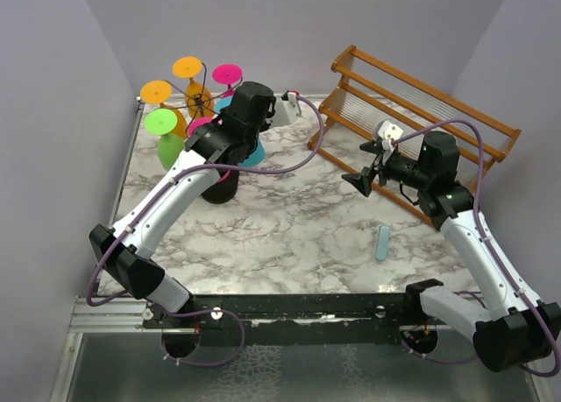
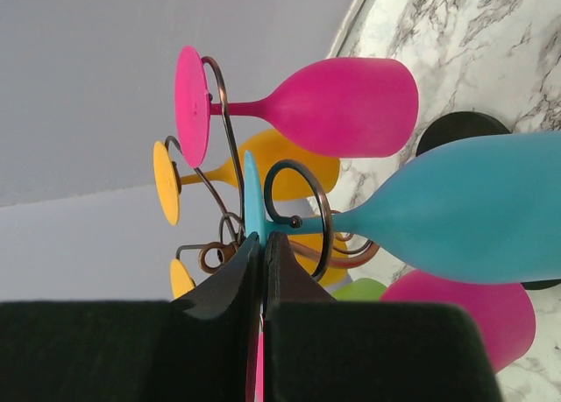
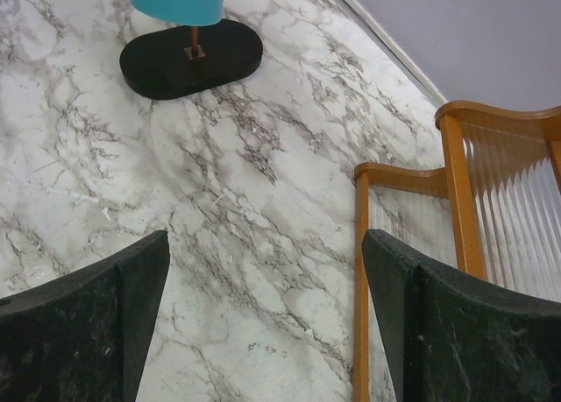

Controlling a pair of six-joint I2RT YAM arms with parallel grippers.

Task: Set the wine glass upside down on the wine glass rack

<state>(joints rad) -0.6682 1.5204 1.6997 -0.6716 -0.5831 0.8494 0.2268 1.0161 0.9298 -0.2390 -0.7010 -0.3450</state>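
Your left claw [image 2: 263, 237] is pressed together at the foot rim of the blue wine glass [image 2: 456, 214]. That glass hangs upside down, its stem in a curl of the wine glass rack [image 2: 326, 211]. Your right claw [image 3: 265, 240] hovers spread over the desk [image 3: 219, 201].

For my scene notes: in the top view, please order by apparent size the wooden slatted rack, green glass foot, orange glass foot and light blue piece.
1. wooden slatted rack
2. green glass foot and orange glass foot: alike, not ranked
3. light blue piece
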